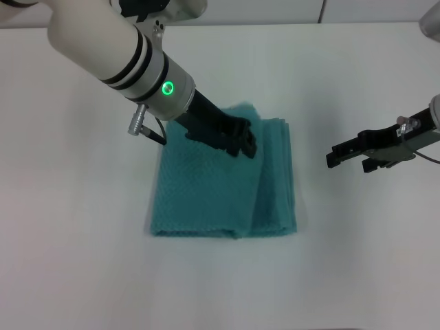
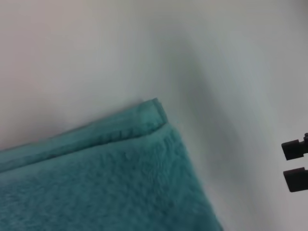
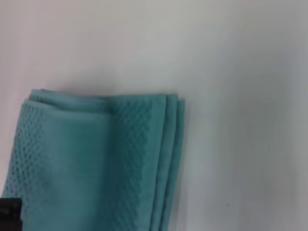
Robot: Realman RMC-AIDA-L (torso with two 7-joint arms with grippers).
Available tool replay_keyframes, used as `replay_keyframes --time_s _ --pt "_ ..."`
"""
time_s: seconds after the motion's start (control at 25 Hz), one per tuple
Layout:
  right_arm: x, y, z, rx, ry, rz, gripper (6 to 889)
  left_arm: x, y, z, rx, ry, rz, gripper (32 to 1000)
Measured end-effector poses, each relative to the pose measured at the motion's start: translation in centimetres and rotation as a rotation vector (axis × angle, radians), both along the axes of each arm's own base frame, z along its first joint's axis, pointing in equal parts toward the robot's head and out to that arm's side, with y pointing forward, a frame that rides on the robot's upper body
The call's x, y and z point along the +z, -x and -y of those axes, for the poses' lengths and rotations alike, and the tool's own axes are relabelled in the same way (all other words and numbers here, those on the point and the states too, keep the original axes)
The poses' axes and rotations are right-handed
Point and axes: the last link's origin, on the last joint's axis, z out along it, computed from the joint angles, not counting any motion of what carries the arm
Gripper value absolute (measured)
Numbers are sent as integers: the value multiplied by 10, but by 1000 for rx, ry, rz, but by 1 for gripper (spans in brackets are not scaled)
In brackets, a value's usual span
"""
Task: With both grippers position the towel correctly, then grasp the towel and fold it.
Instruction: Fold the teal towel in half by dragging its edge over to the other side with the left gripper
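The teal towel [image 1: 206,199] lies folded in the middle of the white table, its layered edges along its right side. My left gripper [image 1: 244,143] reaches down over the towel's far middle part, close to or touching the cloth. In the left wrist view a towel corner [image 2: 154,113] with stacked edges shows. My right gripper [image 1: 347,161] hovers open over bare table to the right of the towel, apart from it; the left wrist view shows it [image 2: 294,164] with a gap between the tips. The right wrist view shows the towel [image 3: 86,163] and its layered edge.
The white table [image 1: 82,261] spreads out on every side of the towel. A pale wall or seam runs along the far edge [image 1: 323,17]. Nothing else lies on the table.
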Motion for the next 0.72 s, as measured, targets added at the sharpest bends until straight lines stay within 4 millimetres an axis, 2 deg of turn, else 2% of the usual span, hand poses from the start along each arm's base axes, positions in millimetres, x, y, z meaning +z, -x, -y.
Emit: replay_keyframes --time_s 0.24,0.72 --pt "0 0 0 0 0 0 881 0 -2 0 -2 1 12 271" --pt "0 2 -1 1 -8 -20 881 1 -4 -1 -4 1 16 775"
